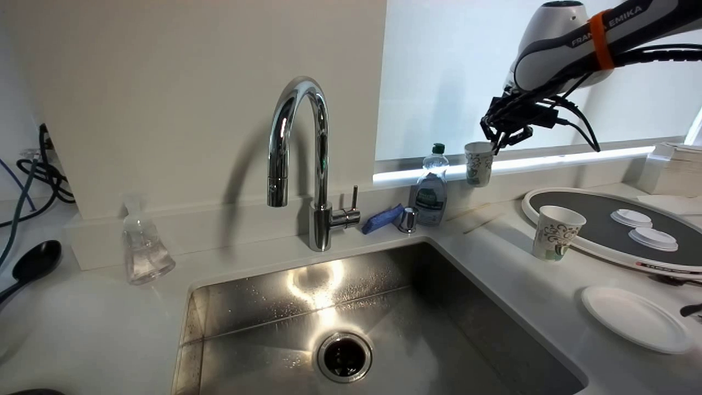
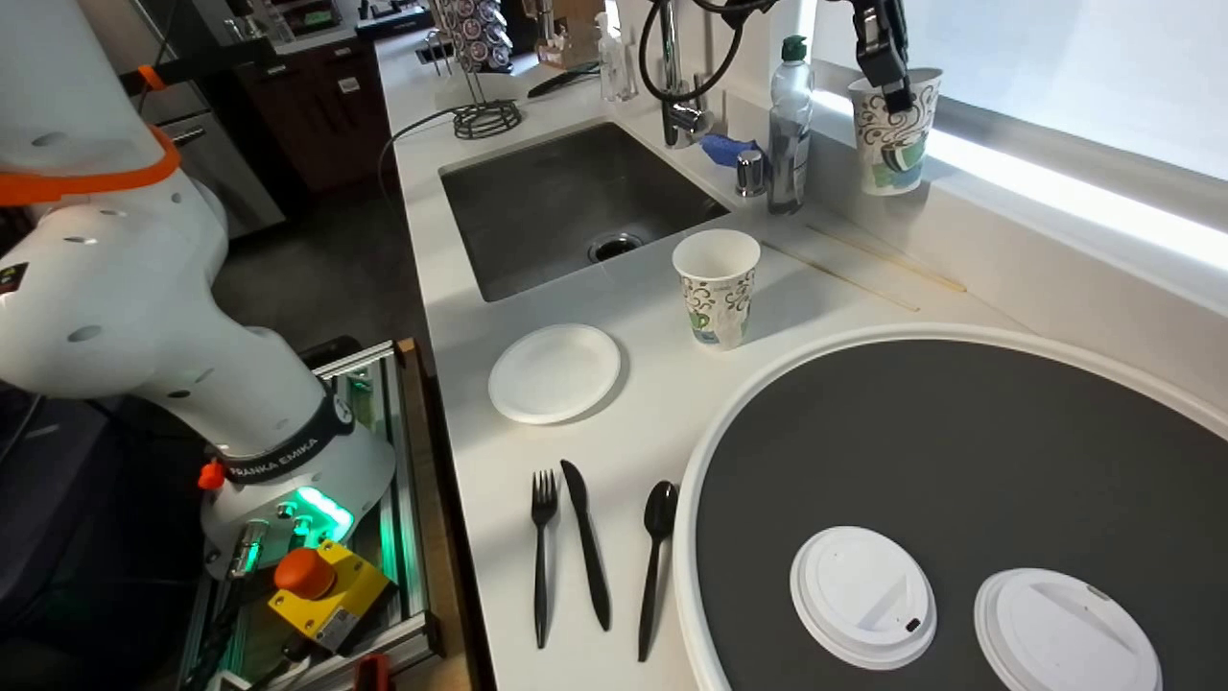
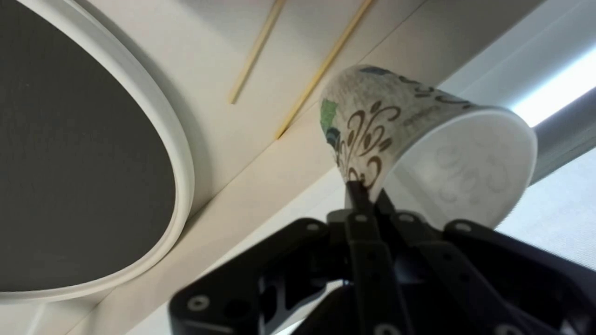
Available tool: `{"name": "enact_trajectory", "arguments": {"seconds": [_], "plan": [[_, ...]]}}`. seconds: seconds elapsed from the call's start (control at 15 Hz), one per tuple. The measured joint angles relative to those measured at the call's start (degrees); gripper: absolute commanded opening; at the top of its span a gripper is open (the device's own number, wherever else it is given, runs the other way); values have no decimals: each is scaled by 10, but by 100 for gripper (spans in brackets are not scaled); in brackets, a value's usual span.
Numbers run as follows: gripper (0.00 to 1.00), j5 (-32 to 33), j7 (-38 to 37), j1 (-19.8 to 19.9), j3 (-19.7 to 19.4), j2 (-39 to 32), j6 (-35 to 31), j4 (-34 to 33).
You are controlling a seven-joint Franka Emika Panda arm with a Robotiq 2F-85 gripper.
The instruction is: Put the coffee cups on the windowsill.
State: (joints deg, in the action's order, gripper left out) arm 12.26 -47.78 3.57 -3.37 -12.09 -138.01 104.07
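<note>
A pale kitchen desk (image 2: 648, 437) with one sink (image 2: 566, 202) runs below a bright window (image 1: 417, 71), carrying one standing cup (image 2: 718, 297), one plate (image 2: 554, 374), three pieces of cutlery (image 2: 587, 547), two sticks (image 3: 253, 56) and two lids (image 2: 863, 597) on a round dark board (image 2: 921, 441). The hand (image 3: 371, 196) grips a second cup (image 2: 892, 144) by its rim, aloft near the windowsill (image 1: 570, 157). Bare desk parts plate from board; the plate lies near the desk's edge.

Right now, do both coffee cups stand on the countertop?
No, one coffee cup hangs in the air, gripped by the claw.
</note>
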Motion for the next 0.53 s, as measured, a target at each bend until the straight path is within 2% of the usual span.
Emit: {"name": "enact_trajectory", "arguments": {"seconds": [0.53], "plan": [[1, -24, 10, -6, -3, -22, 33, -52]]}}
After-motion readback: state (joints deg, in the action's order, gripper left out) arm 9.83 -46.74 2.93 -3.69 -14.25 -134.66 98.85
